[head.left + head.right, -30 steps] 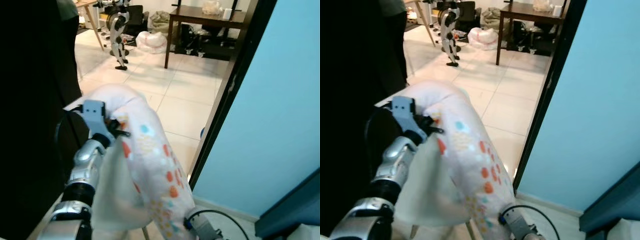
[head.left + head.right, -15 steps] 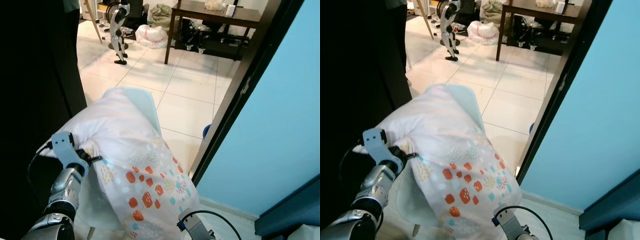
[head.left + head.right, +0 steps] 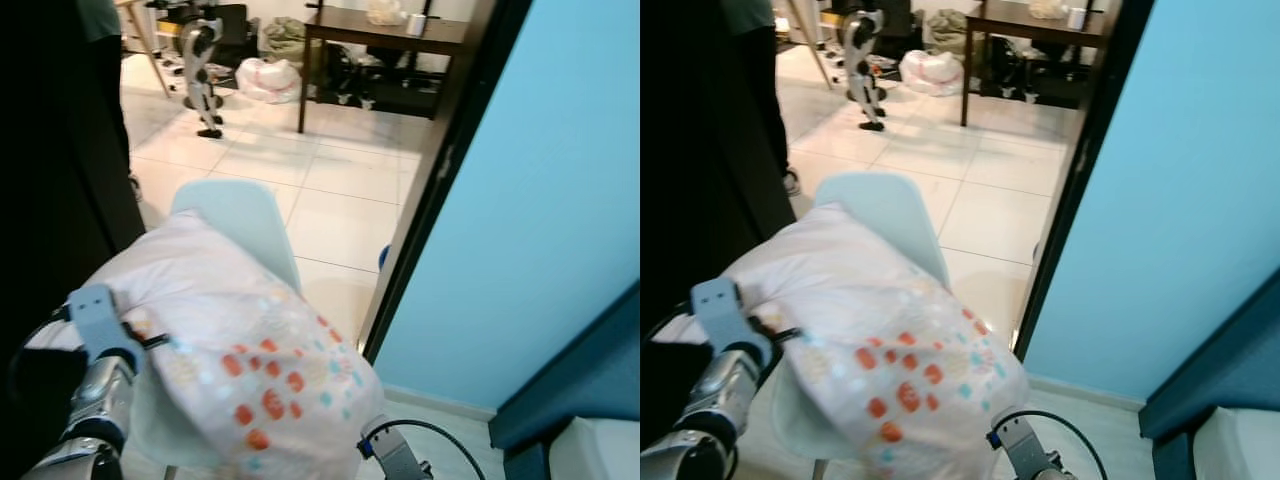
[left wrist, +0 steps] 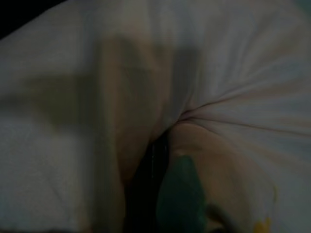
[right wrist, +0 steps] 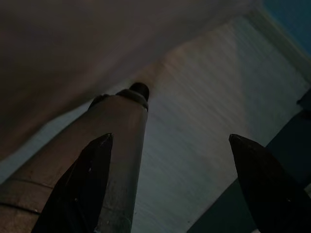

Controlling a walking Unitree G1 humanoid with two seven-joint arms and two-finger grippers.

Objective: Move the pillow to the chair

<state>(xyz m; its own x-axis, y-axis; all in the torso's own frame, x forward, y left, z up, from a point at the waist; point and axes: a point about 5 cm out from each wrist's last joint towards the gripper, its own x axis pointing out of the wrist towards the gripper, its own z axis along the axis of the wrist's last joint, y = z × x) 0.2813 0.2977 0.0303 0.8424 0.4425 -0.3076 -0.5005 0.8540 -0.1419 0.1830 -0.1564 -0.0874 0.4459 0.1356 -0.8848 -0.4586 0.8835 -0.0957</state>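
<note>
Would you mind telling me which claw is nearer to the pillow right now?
Left. The left claw is buried in the pillow, pinching its fabric; the right claw hangs open below the pillow, over the floor.

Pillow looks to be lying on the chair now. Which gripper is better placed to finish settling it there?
Left. The left gripper is pinched into the pillow fabric at its edge, over the chair seat, so it can probably guide it. The right gripper is open below the pillow, holding nothing.
</note>
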